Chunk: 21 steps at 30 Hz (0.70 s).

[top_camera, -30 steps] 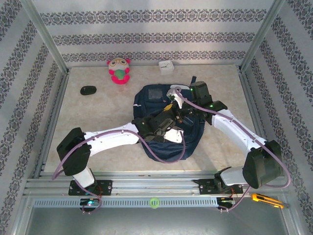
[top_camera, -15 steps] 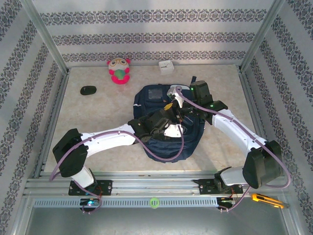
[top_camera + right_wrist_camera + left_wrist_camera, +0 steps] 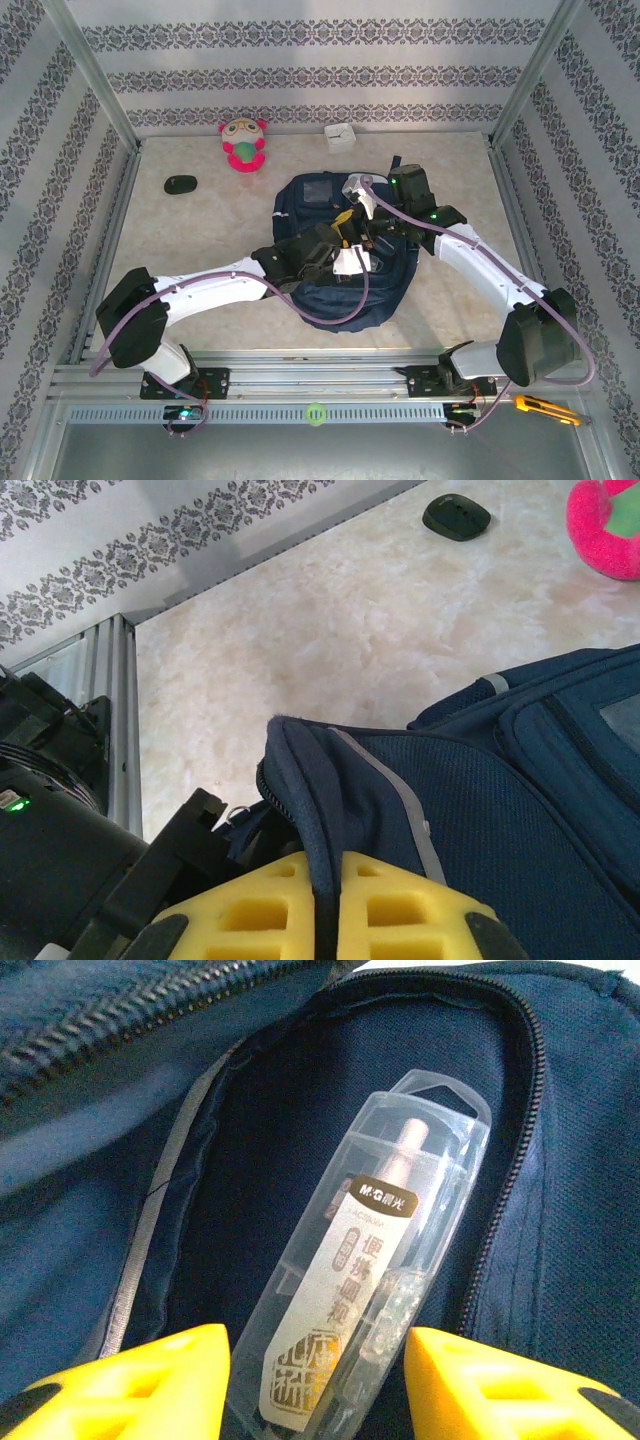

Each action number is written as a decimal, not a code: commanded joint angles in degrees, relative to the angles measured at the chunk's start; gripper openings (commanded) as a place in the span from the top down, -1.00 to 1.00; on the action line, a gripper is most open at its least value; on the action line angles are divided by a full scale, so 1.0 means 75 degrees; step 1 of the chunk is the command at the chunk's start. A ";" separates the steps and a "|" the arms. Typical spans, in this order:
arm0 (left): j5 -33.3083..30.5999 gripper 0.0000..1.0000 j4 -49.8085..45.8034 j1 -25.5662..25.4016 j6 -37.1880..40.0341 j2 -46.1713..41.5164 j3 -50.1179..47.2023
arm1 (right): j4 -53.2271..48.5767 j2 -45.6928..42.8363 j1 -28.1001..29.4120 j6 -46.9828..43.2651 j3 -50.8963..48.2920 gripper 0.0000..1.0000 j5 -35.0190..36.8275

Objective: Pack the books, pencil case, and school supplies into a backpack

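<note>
My claws at the open mouth of the backpack
The clear school-supply case lies slantwise inside the pocket. Its hang-tab points to the upper right of the left wrist frame, and its lower end sits between the yellow fingers of my left claw at the bottom edge. Those fingers flank it, but I cannot tell whether they press it. My right claw pinches a fold of the backpack's rim.

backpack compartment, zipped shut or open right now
Open: the backpack zipper is parted around the mouth, a clear case lies inside, and the right gripper pinches the flap edge.
</note>
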 commanded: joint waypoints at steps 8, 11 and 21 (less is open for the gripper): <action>-0.0041 0.39 0.0677 0.0236 -0.1000 0.0802 0.0447 | 0.0503 -0.0509 -0.0006 0.0025 0.0139 1.00 -0.0601; -0.0074 0.38 0.1018 0.0251 -0.1404 0.0898 0.0458 | 0.0505 -0.0508 -0.0009 0.0025 0.0150 1.00 -0.0623; -0.0967 0.32 0.1360 0.0321 -0.2115 0.1321 0.0774 | 0.0555 -0.0508 -0.0017 0.0059 0.0171 1.00 -0.0695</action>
